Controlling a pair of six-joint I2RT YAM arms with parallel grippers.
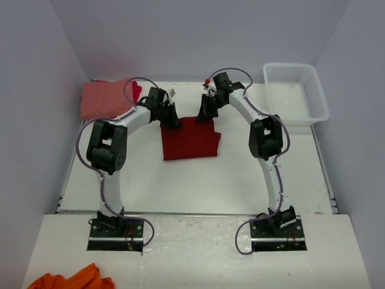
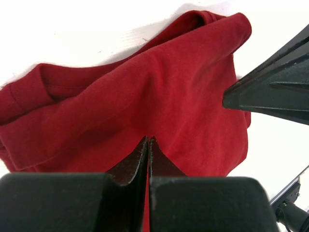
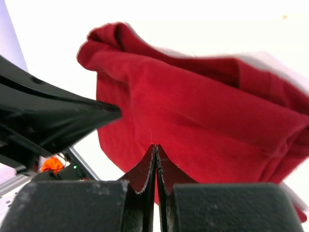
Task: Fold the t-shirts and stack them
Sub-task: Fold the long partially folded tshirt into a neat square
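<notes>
Right now I am looking at the dark red shirt (image 1: 189,137). It is lying in the middle of the table (image 1: 180,186), folded partway into a rough square. The left gripper (image 2: 147,141) and the right gripper (image 3: 155,147) are both sitting at its far edge, 1 near each far corner. Both are squeezing all the way together, with their fingers touching. I am not seeing cloth between the fingers in either wrist view. So I cannot tell if they are catching the shirt or just closing on air right above it.

I am thinking of this shirt as light, soft and floppy. It is likely going to sag and wrinkle as soon as it is lifted, and a thin pinch could be slipping off. I am guessing the best place to hold is the thick folded edge at the 2 far corners, with both layers together. The 2 grippers should be pulling evenly so the fold is staying flat.

The pink shirt (image 1: 107,98) is lying at the far left corner, well apart. A bit of the brighter red shirt (image 1: 137,88) is peeking out beside it.
</notes>
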